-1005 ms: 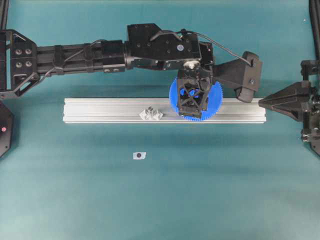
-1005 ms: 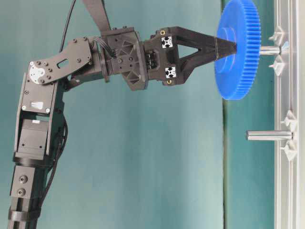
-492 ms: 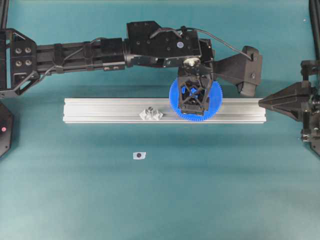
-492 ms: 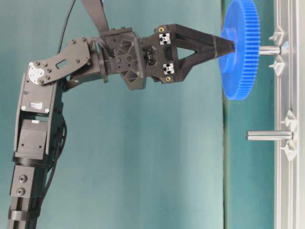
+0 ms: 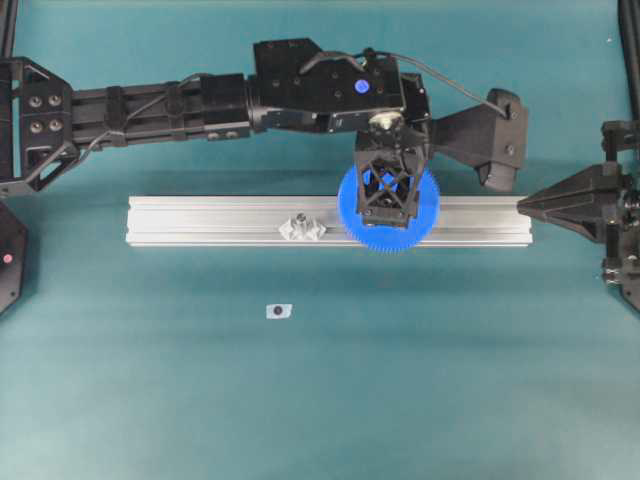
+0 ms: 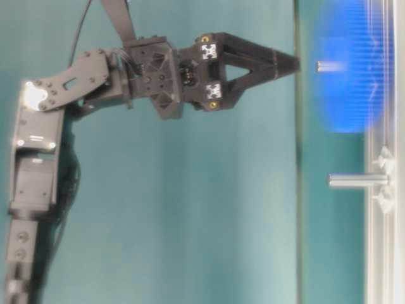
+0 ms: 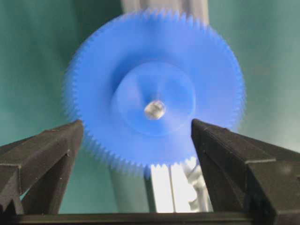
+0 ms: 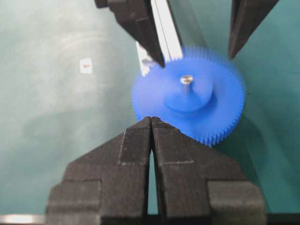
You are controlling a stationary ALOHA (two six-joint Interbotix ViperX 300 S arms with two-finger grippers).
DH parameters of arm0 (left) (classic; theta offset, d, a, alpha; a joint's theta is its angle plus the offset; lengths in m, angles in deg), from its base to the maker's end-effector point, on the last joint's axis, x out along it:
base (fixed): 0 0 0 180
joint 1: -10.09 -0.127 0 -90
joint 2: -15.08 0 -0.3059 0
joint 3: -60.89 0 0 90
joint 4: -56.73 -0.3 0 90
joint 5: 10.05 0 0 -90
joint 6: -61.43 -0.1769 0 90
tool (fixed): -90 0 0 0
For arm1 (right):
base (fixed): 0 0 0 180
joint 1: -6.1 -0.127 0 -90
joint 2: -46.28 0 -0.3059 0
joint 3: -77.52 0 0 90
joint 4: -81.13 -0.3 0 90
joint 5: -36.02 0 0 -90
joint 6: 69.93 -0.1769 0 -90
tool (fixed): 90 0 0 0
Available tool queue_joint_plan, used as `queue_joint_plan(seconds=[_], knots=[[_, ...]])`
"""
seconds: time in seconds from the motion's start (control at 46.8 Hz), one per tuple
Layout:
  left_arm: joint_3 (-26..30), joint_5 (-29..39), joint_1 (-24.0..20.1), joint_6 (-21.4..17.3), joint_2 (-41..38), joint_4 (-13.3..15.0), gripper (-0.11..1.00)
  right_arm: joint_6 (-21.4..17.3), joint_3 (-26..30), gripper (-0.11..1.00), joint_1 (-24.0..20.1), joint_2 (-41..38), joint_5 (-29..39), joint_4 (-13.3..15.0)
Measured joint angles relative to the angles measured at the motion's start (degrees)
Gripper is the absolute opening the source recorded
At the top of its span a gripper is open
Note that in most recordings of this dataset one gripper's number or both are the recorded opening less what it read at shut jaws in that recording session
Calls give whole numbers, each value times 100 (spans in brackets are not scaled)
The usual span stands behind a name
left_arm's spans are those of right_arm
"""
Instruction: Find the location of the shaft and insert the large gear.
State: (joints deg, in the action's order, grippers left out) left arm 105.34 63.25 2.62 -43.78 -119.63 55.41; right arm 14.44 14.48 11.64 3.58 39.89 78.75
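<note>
The large gear, a bright-blue toothed wheel, sits threaded on the shaft over the aluminium rail. It is motion-blurred in the table-level view. The shaft's silvery tip pokes through the hub hole, also seen as the tip and the tip. My left gripper stands open straight above the gear, its fingers apart from it and holding nothing. From the side, the left gripper hangs clear of the shaft tip. My right gripper is shut and empty, its tip at the rail's right end.
A second upright silvery pin with clear base pieces stands on the rail left of the gear, seen from overhead as the pin. A small tag with a dark dot lies on the teal table in front of the rail.
My left gripper opened and let go of the gear, then drew back from it. The gear slid down the shaft towards the rail, baring the shaft tip. The right arm stayed still.
</note>
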Motion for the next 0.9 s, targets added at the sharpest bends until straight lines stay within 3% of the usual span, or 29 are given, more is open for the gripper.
queue_joint_plan(seconds=[0.299, 0.898], knots=[[316, 176, 53, 35, -158, 9, 93, 0, -18, 1, -9, 9, 9, 0], [422, 211, 70, 44, -193, 9, 93, -9, -18, 1, 0, 9, 9, 0]])
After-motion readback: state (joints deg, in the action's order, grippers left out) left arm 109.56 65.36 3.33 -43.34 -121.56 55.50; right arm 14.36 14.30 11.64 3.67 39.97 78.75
